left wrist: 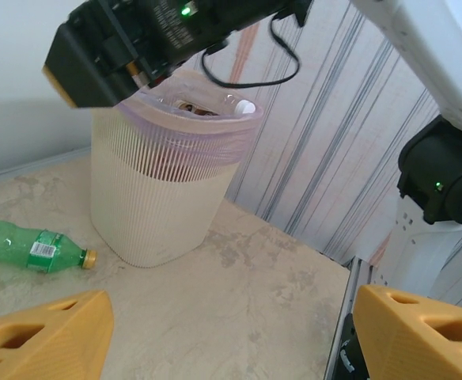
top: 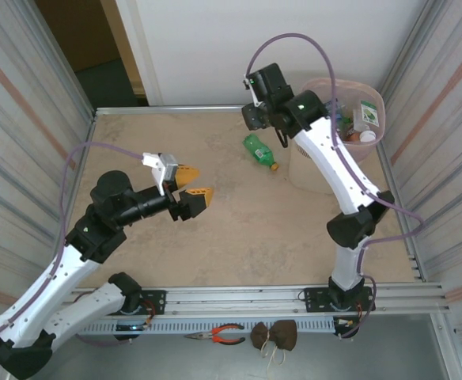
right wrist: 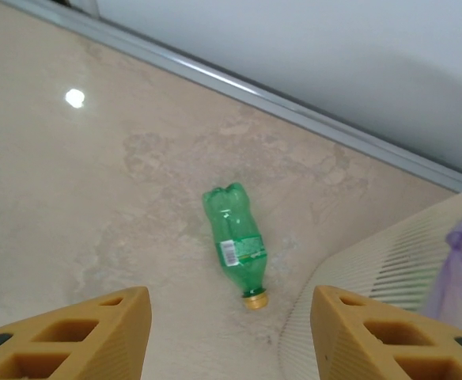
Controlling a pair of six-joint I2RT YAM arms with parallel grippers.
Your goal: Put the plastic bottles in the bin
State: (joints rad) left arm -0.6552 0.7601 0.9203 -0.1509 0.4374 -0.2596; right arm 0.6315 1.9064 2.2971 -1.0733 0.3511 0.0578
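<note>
Green bottle [right wrist: 237, 245] lies just beside bin [right wrist: 389, 261]. Right gripper [right wrist: 229, 317] hovers open, empty. Round body may roll when jaws close.

Cannot count the plastic bottles [top: 365, 117] heaped in the bin [top: 379, 95], upper right of the top view: overlapping, labels too small to read, partly covered by the right arm [top: 334, 158], along with the bin's left rim and near wall. Loses the left arm [top: 65, 273] past the lower left corner. From the left wrist, finds the bin's upper left rim blocked by the right wrist housing [left wrist: 112, 47], contents mostly screened by the ribbed wall; clips both left jaws at the bottom edge. From the right wrist, cuts the bin at the right and bottom edges, leaving a curved slice of wall at lower right; clips the right jaws likewise. Cannot read the green bottle [right wrist: 237, 241] label.
</note>
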